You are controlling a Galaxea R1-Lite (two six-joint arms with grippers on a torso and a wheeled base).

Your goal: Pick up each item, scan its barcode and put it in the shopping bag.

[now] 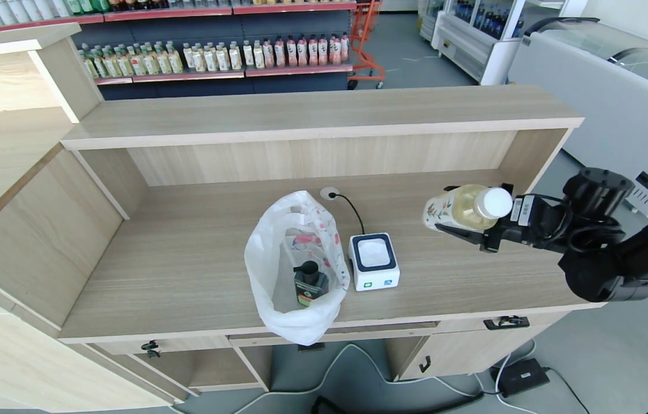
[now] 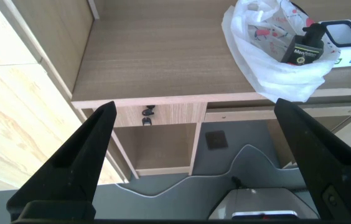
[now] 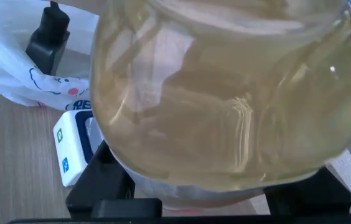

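The bottle [image 1: 467, 207] of pale yellow drink, white-capped with a flowered label, is held tilted in the air above the right part of the counter [image 1: 186, 259], cap up and toward the arm. The right gripper [image 1: 451, 208] pinches it, one finger behind it and one in front. It hangs to the right of the scanner [image 1: 374, 260], well apart from it.

The right wrist view shows the bottle [image 3: 225, 93] from close up, with the scanner [image 3: 73, 146] and bag [image 3: 14, 68] beyond it. The head view shows the whole layout. The white bag [image 1: 260, 253] stands open just left of the scanner, touching it, with a dark pump bottle [image 1: 309, 282] upright inside. The left wrist view shows the left gripper [image 2: 194, 107], its fingers [image 2: 76, 162] spread wide with nothing between them, off the counter's front edge, near a drawer key [image 2: 147, 115].

The counter is pale wood with a raised back ledge. A black cable [image 1: 352, 210] runs from the scanner to a hole. Behind are shelves [image 1: 214, 54] of drinks, an orange cart [image 1: 367, 40] and a freezer [image 1: 605, 86].

Count: one held bottle, one pump bottle, one bag, one scanner, two grippers.
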